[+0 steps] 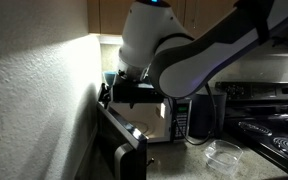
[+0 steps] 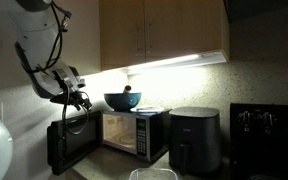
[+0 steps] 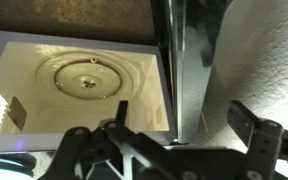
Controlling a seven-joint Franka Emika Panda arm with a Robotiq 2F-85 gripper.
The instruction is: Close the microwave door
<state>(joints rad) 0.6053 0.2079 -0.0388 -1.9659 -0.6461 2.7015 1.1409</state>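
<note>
– Gripper (image 2: 79,100) state?
– Fingers spread, holding nothing. It sits at the top edge of the microwave door (image 2: 72,145), which hangs swung wide out from the microwave (image 2: 134,133).
– Risk?
– Likely slipping off that edge mid-push, so the door stops ajar. Or the gripper clips the bowl (image 2: 121,101) on top of the microwave when swinging in. Pushing too hard could also shove the microwave back.
</note>
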